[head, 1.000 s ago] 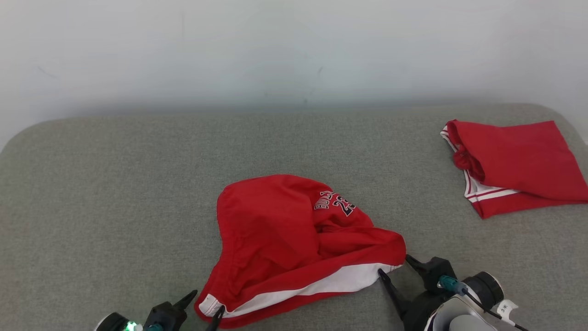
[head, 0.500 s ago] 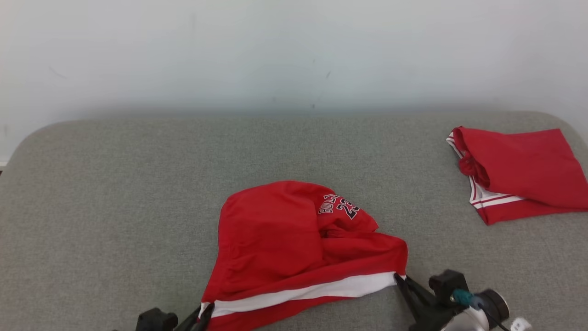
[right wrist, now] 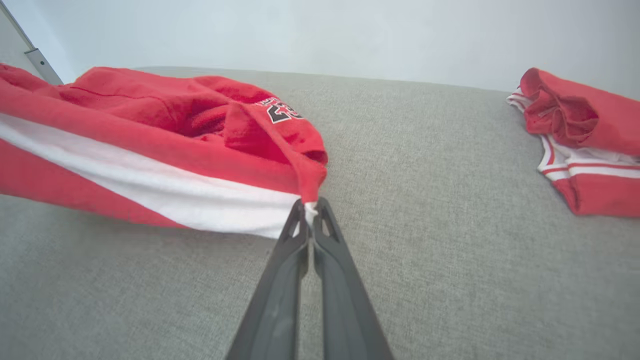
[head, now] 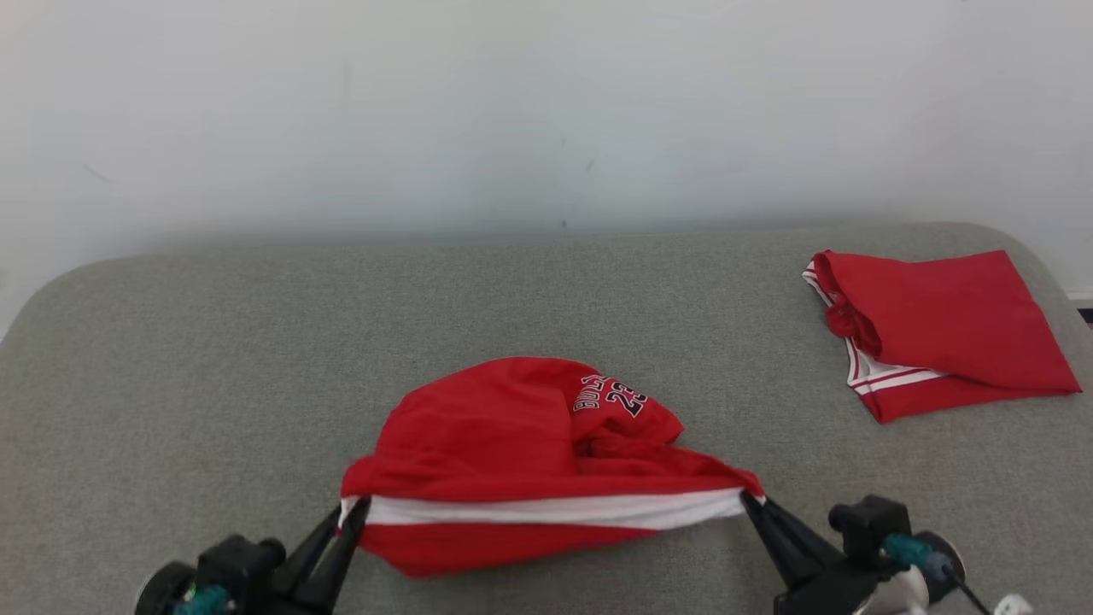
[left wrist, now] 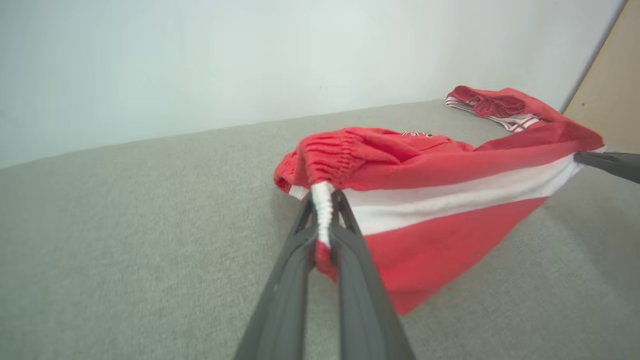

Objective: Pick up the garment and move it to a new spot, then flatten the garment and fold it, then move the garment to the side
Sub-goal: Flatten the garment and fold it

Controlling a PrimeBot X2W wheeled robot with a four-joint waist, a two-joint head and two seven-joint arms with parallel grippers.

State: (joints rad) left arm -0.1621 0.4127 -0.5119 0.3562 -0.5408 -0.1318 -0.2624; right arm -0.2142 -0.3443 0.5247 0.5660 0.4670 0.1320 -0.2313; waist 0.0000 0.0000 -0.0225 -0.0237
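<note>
Head view: garment (head: 521, 427) rests on cushion (head: 171, 342), its striped edge taut between left gripper (head: 352, 511) and right gripper (head: 750, 502).
Left wrist view: jaws pinch the waistband corner.
Right wrist view: jaws pinch the opposite corner.
Pick-up step; the next move likely needs an even joint lift.

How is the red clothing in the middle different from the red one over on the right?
The middle garment is pinched at two corners by the left tool and right tool, its white stripe stretched between them; the right-hand garment is touched by nothing. The middle garment is bunched up; the right-hand garment lies folded flat. The middle garment shows black lettering; the right-hand garment shows none. Both are red with white stripes.
</note>
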